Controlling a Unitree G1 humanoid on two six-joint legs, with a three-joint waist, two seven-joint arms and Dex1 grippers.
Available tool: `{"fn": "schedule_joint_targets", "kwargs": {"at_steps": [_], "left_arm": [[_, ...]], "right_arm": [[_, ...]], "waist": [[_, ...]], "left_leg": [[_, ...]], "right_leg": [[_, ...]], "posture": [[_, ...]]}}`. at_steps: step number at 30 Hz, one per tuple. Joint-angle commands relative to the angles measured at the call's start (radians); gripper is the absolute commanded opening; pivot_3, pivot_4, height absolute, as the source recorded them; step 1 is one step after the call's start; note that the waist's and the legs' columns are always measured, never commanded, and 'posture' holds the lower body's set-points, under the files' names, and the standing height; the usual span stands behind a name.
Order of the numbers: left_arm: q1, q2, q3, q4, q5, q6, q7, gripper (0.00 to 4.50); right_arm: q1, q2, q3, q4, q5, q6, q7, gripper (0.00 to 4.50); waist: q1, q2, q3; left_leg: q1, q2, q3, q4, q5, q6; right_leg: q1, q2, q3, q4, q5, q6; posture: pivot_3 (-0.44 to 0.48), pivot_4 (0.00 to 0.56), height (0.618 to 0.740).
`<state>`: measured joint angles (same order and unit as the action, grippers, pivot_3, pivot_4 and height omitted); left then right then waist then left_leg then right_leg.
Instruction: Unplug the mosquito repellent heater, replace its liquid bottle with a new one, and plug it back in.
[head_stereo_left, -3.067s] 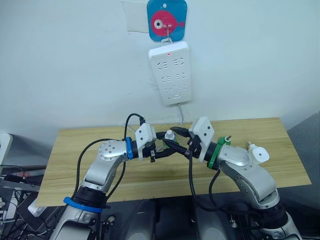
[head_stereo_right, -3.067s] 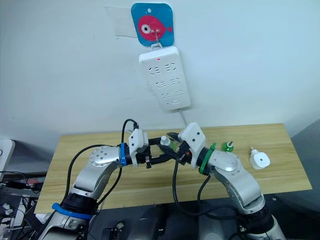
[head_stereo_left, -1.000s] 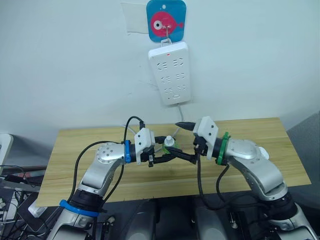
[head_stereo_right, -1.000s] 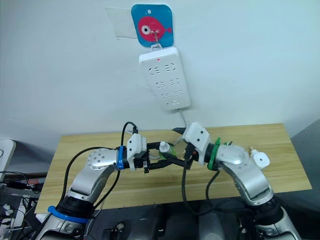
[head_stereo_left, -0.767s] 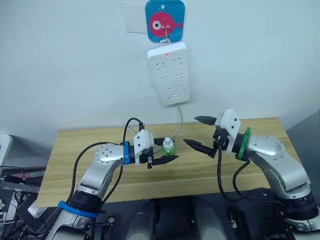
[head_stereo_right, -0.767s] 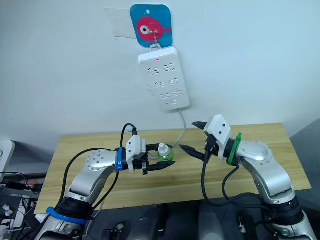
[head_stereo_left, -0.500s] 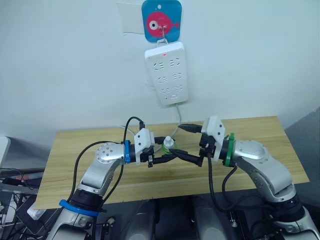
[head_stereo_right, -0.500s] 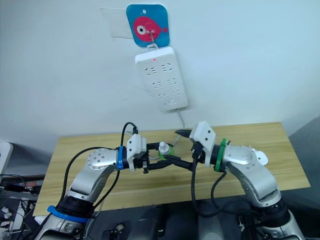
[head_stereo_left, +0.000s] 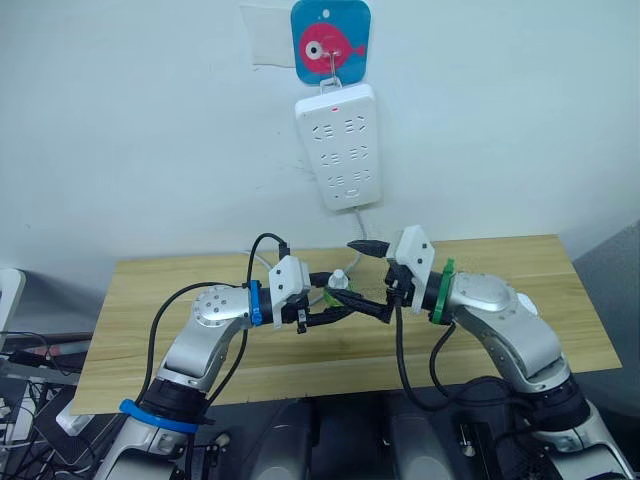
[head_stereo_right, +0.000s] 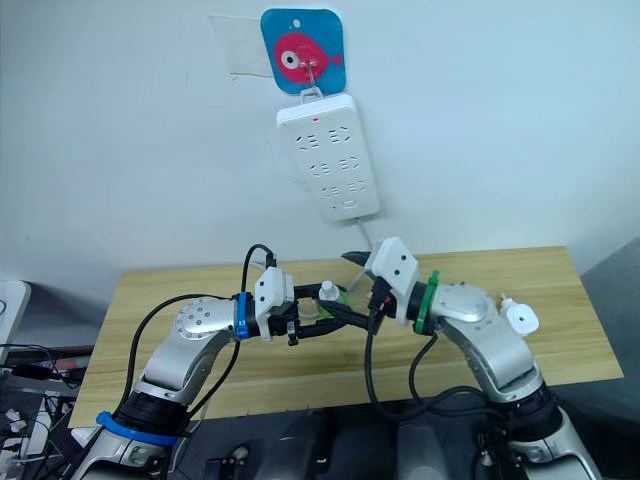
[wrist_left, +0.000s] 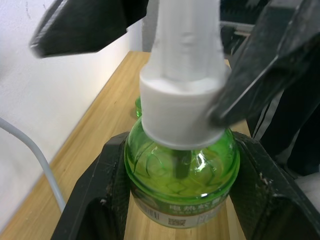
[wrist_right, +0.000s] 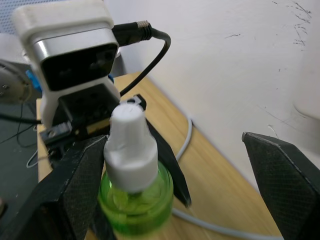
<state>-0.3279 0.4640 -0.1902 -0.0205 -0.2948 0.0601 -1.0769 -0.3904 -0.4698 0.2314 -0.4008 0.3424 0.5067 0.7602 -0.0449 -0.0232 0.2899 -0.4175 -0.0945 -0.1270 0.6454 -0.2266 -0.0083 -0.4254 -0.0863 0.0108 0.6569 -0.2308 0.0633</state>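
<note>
the left gripper (wrist_left: 177, 165) is gripping the green liquid bottle (wrist_left: 181, 172) by its belly, jaws closed on it, above the worktop (head_stereo_left: 150, 290) near its back edge. the right gripper (wrist_right: 165, 185) is straddling the bottle's white cap (wrist_right: 129, 145), jaws wide apart. the mosquito repellent heater (head_stereo_right: 520, 319) is lying near the worktop's right edge, open wood around it.

Glossy green bottle (wrist_left: 181, 175), matt wooden table (head_stereo_left: 180, 282)
</note>
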Motion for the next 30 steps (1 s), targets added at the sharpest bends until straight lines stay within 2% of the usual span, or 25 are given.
{"fn": "schedule_joint_targets", "kwargs": {"at_steps": [1,6,15,18,27,28,30], "left_arm": [[0.001,0.005,0.01,-0.017,-0.014,-0.017,-0.018,2.27],[-0.016,0.001,0.011,0.003,-0.009,-0.023,-0.024,2.27],[-0.029,-0.003,0.01,0.013,-0.008,-0.023,-0.031,2.27],[-0.028,0.0,0.008,0.01,-0.007,-0.023,-0.034,2.27],[-0.036,-0.011,0.003,0.0,-0.012,-0.016,-0.035,2.27],[-0.036,-0.012,0.003,0.0,-0.012,-0.016,-0.036,2.27],[-0.036,-0.013,0.001,0.0,-0.011,-0.017,-0.037,2.27]], "right_arm": [[0.02,-0.057,-0.097,-0.031,0.035,0.0,0.022,4.47],[0.044,-0.093,-0.118,-0.105,0.175,0.077,0.104,4.47],[-0.004,0.022,-0.081,-0.137,0.239,0.17,0.003,4.47],[0.004,0.032,-0.061,-0.137,0.23,0.171,-0.009,3.84],[0.003,0.038,-0.019,-0.115,0.158,0.112,-0.019,0.47],[0.003,0.04,-0.018,-0.113,0.152,0.107,-0.022,0.25],[0.002,0.04,-0.017,-0.114,0.143,0.096,-0.019,0.25]], "waist": [[0.001,0.0,0.0],[0.001,0.0,0.0],[-0.004,0.0,0.0],[-0.002,0.0,0.0],[-0.004,0.0,0.0],[-0.004,0.0,0.0],[-0.004,0.0,0.0]], "left_leg": [[0.0,0.0,0.0,0.0,0.0,0.0],[0.0,0.0,0.0,0.0,0.0,0.001],[0.0,0.0,0.0,0.0,0.0,0.0],[0.0,0.0,0.0,0.0,0.0,0.0],[0.0,0.0,0.0,0.0,0.0,0.0],[0.0,0.0,0.0,0.0,0.0,0.0],[0.0,0.0,0.0,0.0,0.0,0.0]], "right_leg": [[0.0,0.0,0.0,0.0,0.0,0.0],[0.0,0.0,0.0,0.0,0.0,0.0],[0.0,0.0,0.0,0.0,0.0,0.0],[0.0,0.0,0.0,-0.001,0.0,0.0],[0.0,0.0,0.0,0.0,0.0,0.0],[0.0,0.0,0.0,0.0,0.0,0.0],[0.0,0.0,0.0,0.0,0.0,0.0]], "posture": [[-0.065,0.27,0.74],[-0.073,0.265,0.74],[-0.074,0.267,0.74],[-0.074,0.267,0.74],[-0.08,0.27,0.74],[-0.08,0.27,0.74],[-0.08,0.27,0.74]]}}
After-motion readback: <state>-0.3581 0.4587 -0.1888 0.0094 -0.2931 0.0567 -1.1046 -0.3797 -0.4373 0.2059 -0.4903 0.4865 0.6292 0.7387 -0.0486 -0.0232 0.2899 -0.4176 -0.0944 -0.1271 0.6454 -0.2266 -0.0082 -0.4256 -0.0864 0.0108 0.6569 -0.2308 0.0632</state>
